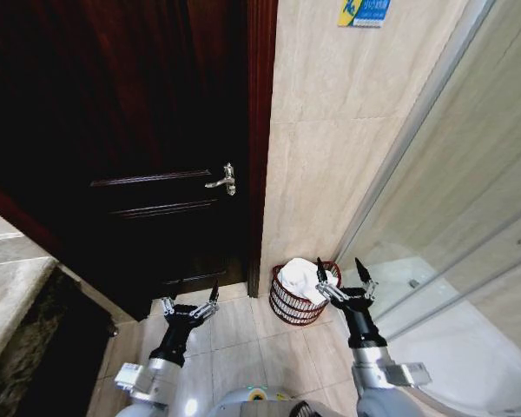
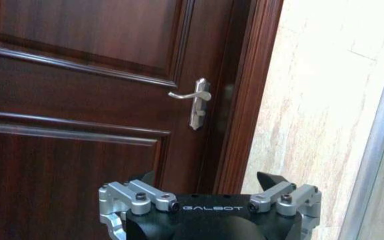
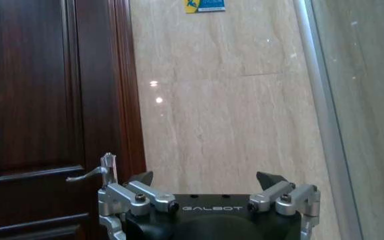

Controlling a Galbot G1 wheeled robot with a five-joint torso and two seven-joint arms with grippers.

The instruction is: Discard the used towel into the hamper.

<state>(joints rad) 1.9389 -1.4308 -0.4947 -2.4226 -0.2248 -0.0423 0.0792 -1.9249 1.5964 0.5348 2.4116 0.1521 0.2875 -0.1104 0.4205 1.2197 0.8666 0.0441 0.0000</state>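
Towel [image 1: 300, 280] sits in the hamper [image 1: 291, 307] on the floor by the door frame. Right end effector [image 1: 346, 269] open, empty, above its rim; left end effector [image 1: 191, 306] open, idle. Drop looks done; lift clear without clipping the rim.

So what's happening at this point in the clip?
The robot faces a bathroom corner between a dark wooden door and a glass shower screen. The hamper stands on the floor against the tiled wall, and a white towel already lies inside it. The right gripper is open and empty, seen just beside the hamper's rim. The left gripper is also open and empty, held low in front of the door.
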